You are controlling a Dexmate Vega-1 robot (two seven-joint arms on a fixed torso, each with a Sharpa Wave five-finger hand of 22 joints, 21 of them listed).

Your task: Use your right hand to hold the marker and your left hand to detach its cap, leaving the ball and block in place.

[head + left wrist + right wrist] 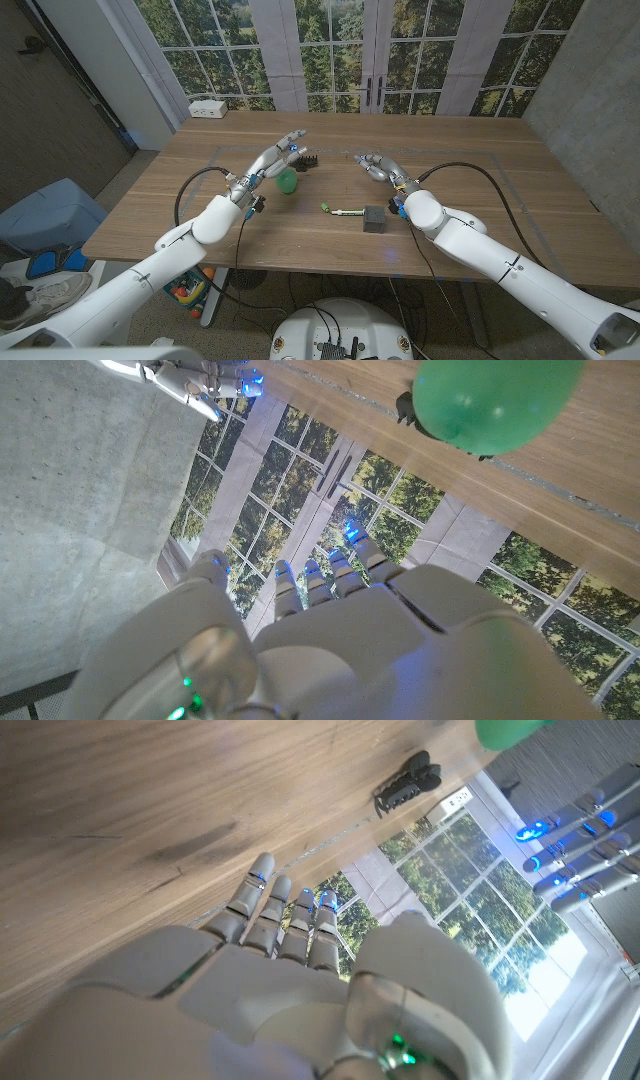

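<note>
The marker (347,212), white with a green cap (325,208), lies flat on the wooden table (480,150) near the front middle. A dark grey block (374,221) sits just to its right. The green ball (287,181) (495,400) (510,730) rests left of centre. My left hand (272,158) (330,630) hovers over the table just behind and left of the ball, fingers spread, holding nothing. My right hand (378,167) (300,980) hangs behind the block and marker, apart from both, fingers loosely extended and empty.
A small black ribbed object (307,159) (407,778) lies behind the ball, between the two hands. A white box (208,108) stands at the table's far left corner. Windows run behind the table.
</note>
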